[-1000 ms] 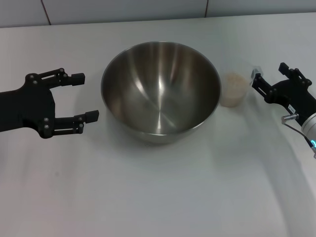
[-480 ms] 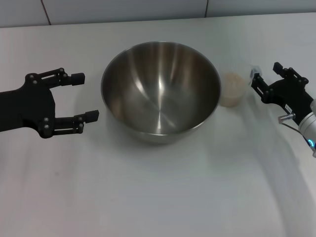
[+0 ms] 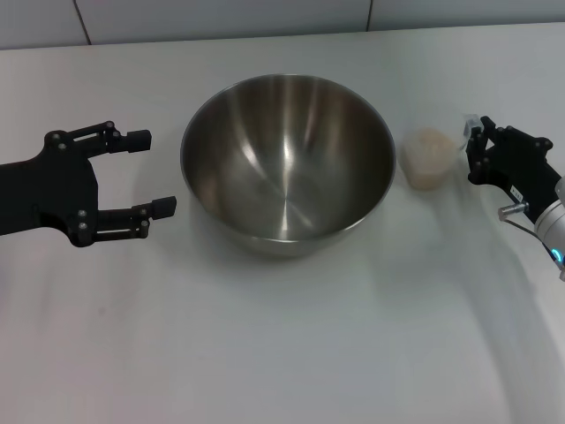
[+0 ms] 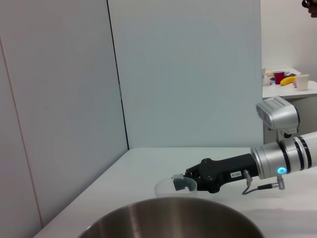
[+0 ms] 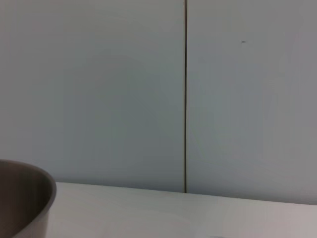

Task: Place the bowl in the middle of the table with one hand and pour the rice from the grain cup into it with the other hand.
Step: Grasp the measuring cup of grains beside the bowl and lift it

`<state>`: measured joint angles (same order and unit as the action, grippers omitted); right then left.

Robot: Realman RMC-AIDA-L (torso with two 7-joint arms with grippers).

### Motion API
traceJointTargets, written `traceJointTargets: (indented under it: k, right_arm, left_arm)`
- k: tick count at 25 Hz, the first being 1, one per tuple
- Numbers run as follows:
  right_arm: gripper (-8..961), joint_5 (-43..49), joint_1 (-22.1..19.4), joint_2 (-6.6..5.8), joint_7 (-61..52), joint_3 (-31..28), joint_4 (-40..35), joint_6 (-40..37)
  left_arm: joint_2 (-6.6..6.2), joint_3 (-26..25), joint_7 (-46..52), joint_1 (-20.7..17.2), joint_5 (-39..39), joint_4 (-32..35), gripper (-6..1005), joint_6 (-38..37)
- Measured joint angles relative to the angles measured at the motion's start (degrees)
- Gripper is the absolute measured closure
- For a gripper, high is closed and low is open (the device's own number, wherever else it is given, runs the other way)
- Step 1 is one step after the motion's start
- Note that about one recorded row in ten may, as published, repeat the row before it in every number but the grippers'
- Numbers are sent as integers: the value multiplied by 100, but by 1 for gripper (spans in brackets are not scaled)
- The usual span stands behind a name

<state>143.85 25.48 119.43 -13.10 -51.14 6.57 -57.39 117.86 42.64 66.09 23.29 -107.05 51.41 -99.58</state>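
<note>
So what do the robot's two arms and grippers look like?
Both grippers are black with two pronged fingers. The left gripper sits on a flat black body. The right gripper carries a small white label, a thin cable, and a silver cuff with a blue light.

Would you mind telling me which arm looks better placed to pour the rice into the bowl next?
The right. Its gripper is at the grain cup of rice, just beside the bowl. The left gripper hangs open on the bowl's opposite side, far from the cup.
</note>
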Motion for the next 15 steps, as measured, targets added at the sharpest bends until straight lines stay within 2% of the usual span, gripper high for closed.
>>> traceJointTargets:
  k: [3,5,11,15]
  right_arm:
    - [676,-2,-5,2,0,24,-6,1]
    - [893,-4,-10,2,1,31,-7,1]
    - [944,0,-22,2,1,42,-15,-1]
    - [944,8,-34,1,1,50,-15,-2]
  left_arm:
    - [0,-5,0,0,0,-4,177,9]
    - [0,-4,0,0,0,-5,177,16]
    - [5,-9,0,-9,10,-25,177,18]
    - [7,-22,0,-8,11,-75,177,18]
